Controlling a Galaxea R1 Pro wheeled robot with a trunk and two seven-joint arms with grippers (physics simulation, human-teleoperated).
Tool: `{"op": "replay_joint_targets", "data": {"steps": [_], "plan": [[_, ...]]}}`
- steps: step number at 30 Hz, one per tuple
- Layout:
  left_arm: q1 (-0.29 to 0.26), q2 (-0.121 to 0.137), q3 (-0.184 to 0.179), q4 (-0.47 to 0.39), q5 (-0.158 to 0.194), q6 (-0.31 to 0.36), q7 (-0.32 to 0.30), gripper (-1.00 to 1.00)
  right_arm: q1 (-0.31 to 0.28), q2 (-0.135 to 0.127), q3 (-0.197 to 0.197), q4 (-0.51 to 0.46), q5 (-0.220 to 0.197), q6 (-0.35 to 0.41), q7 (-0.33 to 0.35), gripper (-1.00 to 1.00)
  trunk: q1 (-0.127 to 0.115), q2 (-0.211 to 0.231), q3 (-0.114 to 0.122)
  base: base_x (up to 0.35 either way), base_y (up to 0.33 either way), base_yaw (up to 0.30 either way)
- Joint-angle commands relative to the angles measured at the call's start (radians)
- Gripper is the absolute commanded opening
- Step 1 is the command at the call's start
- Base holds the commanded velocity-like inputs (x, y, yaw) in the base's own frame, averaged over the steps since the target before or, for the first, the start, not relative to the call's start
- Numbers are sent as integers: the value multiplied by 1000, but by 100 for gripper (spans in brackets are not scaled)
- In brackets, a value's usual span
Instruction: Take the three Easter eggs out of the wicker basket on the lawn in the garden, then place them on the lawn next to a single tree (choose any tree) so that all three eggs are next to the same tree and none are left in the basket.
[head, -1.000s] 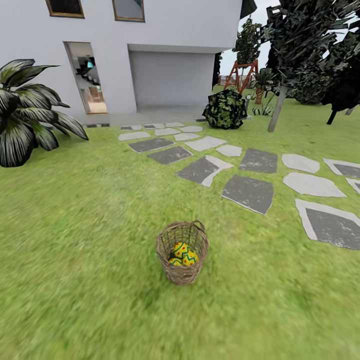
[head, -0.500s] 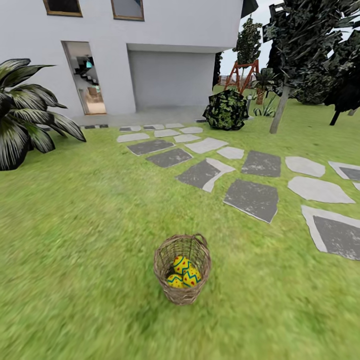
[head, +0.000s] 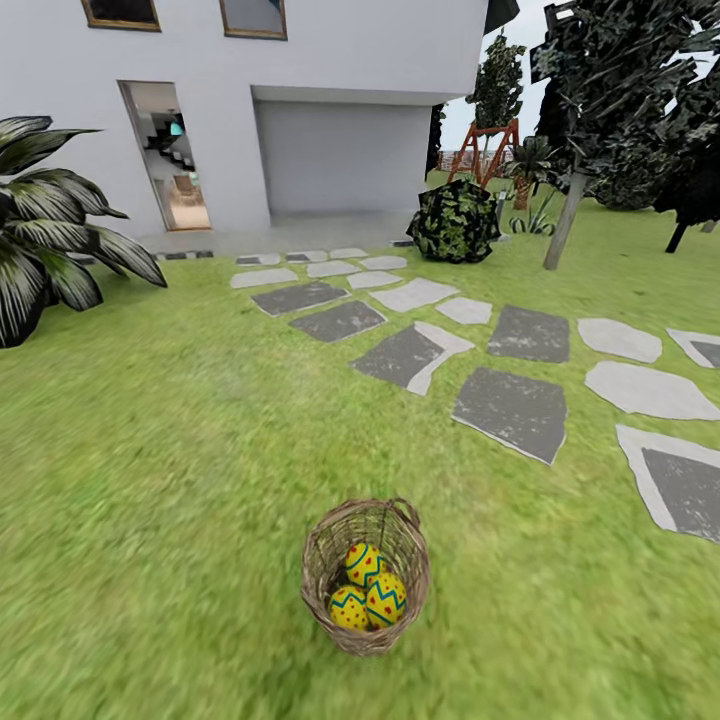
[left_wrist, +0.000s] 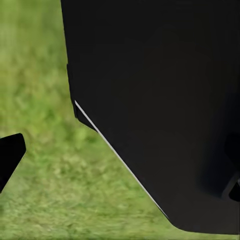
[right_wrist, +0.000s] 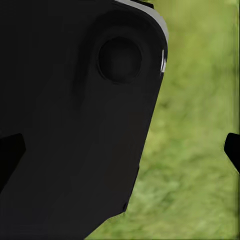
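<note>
While the wicker basket (head: 366, 577) stands upright on the lawn (head: 180, 480) at six o'clock in the head view, the three Easter eggs (head: 368, 590) lie together inside it. Grey stepping stones (head: 510, 408) run from twelve to three o'clock. Both wrist views show dark robot bodywork over blurred grass; whether either gripper's fingers are spread cannot be told.

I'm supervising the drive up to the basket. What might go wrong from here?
The small woven brown wicker basket stands free on the green lawn, so the base might knock it over. The three yellow zigzag-banded eggs sit packed together deep inside, so a grasp could be awkward.
</note>
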Motion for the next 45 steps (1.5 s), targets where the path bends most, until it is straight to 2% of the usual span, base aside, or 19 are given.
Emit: {"op": "replay_joint_targets", "data": {"steps": [1, 7, 10, 12, 15, 17, 18, 21, 25, 27, 29, 30, 32, 35, 40, 44, 45], "plan": [[0, 0, 6, -1, 0, -1, 0, 100, 0, -2, 1, -2, 6, -3, -1, 100, 0, 0, -1, 203, 0, 0], [0, -7, 22, -16, 0, -5, 0, 100, -5, -17, 3, -129, 24, 9, -2, 100, 0, 0, -1, 50, 0, 0], [-1, -5, 23, -58, 0, -5, 6, 100, -18, -19, 2, -230, 67, 41, -11, 100, 0, 0, -1, 6, 0, 0], [-9, -2, 24, -107, 0, 5, 11, 100, -42, -17, 2, -310, 116, 119, -18, 100, 0, 0, -1, 2, 0, 0], [-30, 2, 25, -155, 0, 16, 26, 100, -72, -14, 1, -378, 161, 225, -21, 100, 0, 0, -1, 0, 0, 0], [-80, 3, 34, -181, 9, 49, 65, 100, -117, -13, 0, -429, 184, 309, -22, 100, 0, 0, -1, 0, 0, 0], [-97, 4, 38, -184, 12, 61, 78, 100, -130, -13, 0, -438, 186, 324, -23, 100, 0, 0, -1, 0, 0, 0], [-191, 1, 58, -200, 28, 142, 142, 100, -228, -13, -1, -455, 186, 370, -23, 100, 0, 0, -1, 0, 0, 0], [-313, 0, 73, -225, 41, 217, 171, 100, -346, -12, -1, -453, 191, 412, -24, 100, 0, 0, -1, 0, 0, 0], [-357, 1, 96, -229, 59, 246, 175, 100, -384, -12, -1, -456, 196, 455, -24, 100, 0, 0, -1, 0, 0, 0], [-409, 2, 142, -234, 88, 285, 190, 100, -435, -11, -1, -461, 196, 517, -22, 100, 0, 0, -1, 0, 0, 0], [-422, 2, 152, -236, 94, 293, 197, 100, -448, -11, -1, -462, 195, 529, -21, 100, 0, 0, -1, 0, 0, 0], [-475, 3, 182, -240, 110, 311, 239, 100, -502, -8, -1, -465, 192, 560, -17, 100, 0, 0, -1, 0, 0, 0], [-521, 1, 198, -244, 118, 318, 286, 100, -551, 8, -1, -476, 193, 577, -16, 100, 0, 0, -1, 0, 0, 0], [-542, -10, 208, -265, 121, 321, 307, 100, -577, 39, 1, -520, 201, 595, -21, 100, 0, 0, -1, 0, 0, 0], [-545, -21, 209, -276, 121, 321, 309, 100, -581, 44, 3, -530, 202, 602, -22, 100, 0, 0, -2, 0, 0, 66], [-545, -33, 209, -274, 120, 321, 309, 100, -581, 43, 3, -531, 202, 603, -23, 100, 0, 0, -3, 0, 0, 167]]}}
